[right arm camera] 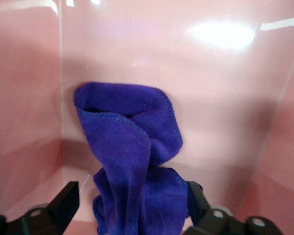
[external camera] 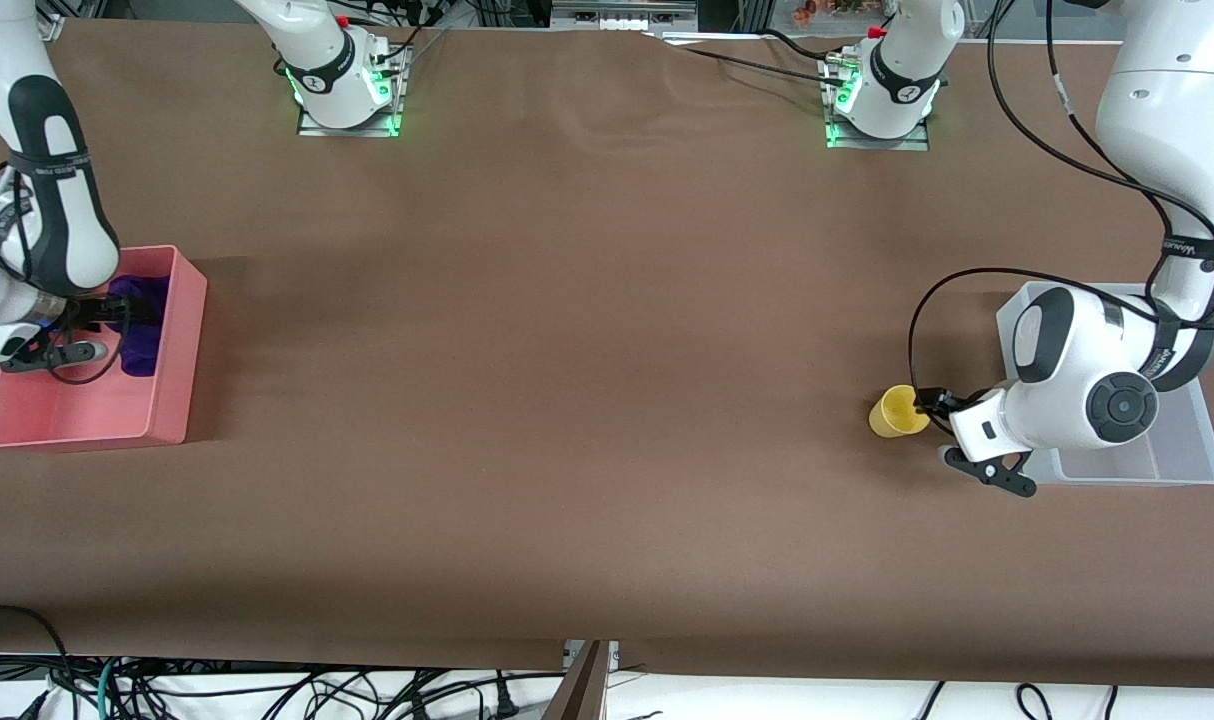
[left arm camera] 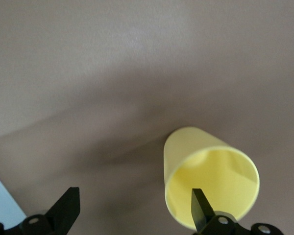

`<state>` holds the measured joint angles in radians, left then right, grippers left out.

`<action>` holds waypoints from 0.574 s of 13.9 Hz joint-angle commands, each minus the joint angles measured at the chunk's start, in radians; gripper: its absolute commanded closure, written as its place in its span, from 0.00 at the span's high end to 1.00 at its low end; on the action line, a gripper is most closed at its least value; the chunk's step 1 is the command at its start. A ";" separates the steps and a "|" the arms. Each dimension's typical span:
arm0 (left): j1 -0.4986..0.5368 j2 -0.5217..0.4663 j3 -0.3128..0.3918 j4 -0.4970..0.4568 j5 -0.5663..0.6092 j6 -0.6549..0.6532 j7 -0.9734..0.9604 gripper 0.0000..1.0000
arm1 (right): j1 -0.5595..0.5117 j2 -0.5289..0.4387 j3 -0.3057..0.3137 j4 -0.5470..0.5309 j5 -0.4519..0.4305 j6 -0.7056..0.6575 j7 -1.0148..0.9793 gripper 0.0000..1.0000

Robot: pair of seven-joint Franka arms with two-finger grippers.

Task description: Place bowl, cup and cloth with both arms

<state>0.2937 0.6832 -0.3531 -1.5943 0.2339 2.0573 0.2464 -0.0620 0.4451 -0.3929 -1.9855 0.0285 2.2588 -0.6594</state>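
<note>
A: What covered the scene, starting from the biggest thing?

B: A brown surface [external camera: 587, 330] ran the full width. The two white arms stood on it, their bases lit green along its farther edge. The right arm [external camera: 52, 190] reached to its own end of the surface, and the left arm [external camera: 1167, 180] bent down at its own end.

A: And the containers?

B: A pink bin [external camera: 172, 340] sat at the right arm's end. A clear tray [external camera: 1202, 440] sat at the left arm's end, largely covered by the left arm's wrist.

A: Where was the cloth?

B: The purple cloth [right arm camera: 132, 156] lay bunched inside the pink bin, against the wall farther from the front camera. The right tool [right arm camera: 130, 205] was down in the bin with its fingers spread on either side of the cloth, one finger [right arm camera: 63, 203] clear of the fabric; it was released rather than clenched.

A: The cup?

B: The yellow cup [external camera: 897, 411] stood upright, on the surface just beside the clear tray, toward the right arm's end. The left tool [left arm camera: 134, 210] was open at the cup's mouth, one finger [left arm camera: 201, 208] reaching over the rim and the other well apart from it.

A: Any writing?

B: There was lettering on a black strap of the left arm, too small to read.
</note>
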 commanded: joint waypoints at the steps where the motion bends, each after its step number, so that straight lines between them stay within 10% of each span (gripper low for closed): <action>1: 0.002 0.030 -0.004 0.007 -0.016 0.041 -0.027 1.00 | 0.001 -0.061 0.017 0.086 0.014 -0.157 -0.003 0.99; 3: -0.001 0.030 -0.003 0.005 -0.027 0.041 -0.051 0.94 | 0.004 -0.081 0.025 0.160 0.016 -0.226 0.001 0.99; 4: -0.001 0.032 -0.004 0.001 -0.028 0.041 -0.052 0.78 | 0.004 -0.092 0.043 0.189 0.016 -0.257 0.003 0.99; 6: -0.001 0.044 -0.003 -0.001 -0.027 0.041 -0.053 0.14 | 0.004 -0.126 0.089 0.215 0.016 -0.277 0.020 0.99; 8: -0.001 0.047 -0.003 -0.001 -0.028 0.040 -0.053 0.00 | 0.004 -0.160 0.132 0.215 0.014 -0.288 0.067 0.99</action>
<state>0.2934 0.7258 -0.3544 -1.5954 0.2224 2.0932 0.2024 -0.0519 0.3196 -0.2997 -1.7709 0.0323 1.9996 -0.6279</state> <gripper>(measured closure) 0.352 0.004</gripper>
